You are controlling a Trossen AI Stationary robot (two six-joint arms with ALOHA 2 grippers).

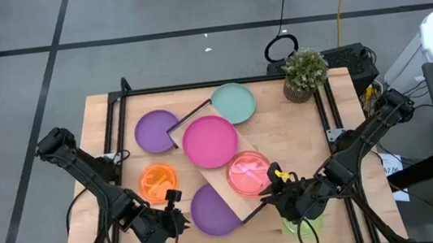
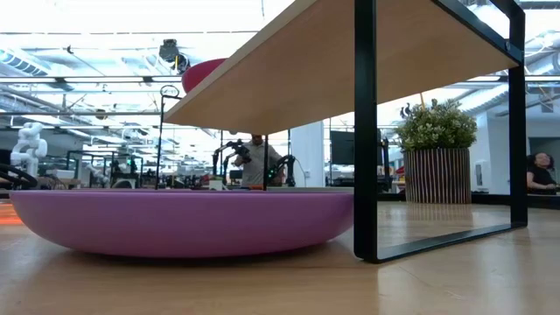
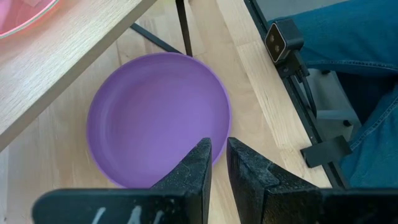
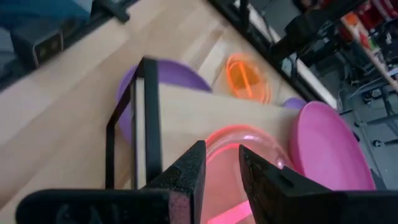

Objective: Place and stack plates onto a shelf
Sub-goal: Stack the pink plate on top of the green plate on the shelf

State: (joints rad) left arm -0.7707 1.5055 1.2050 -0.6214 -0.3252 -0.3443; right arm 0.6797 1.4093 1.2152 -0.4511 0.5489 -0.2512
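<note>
Evidently the shelf (image 1: pixel 228 187) already carried a magenta plate (image 1: pixel 210 141) and a translucent red plate (image 1: pixel 248 174), while a purple plate (image 3: pixel 158 116) lay half beneath it; the left gripper (image 3: pixel 214 163) hovered above that plate's rim, fingers narrowly parted, holding nothing, and the right gripper (image 4: pixel 219 163) hung near the red plate, likewise empty

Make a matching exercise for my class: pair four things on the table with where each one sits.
Things:
1. magenta plate
2. orange plate
3. teal plate
4. potted plant

Places:
A. on the table's far right corner
B. on top of the shelf, beside the red plate
C. on the table, left of the shelf, near the left gripper
D. at the shelf's far end, close to the plant

Pairs: 1-B, 2-C, 3-D, 4-A
</note>
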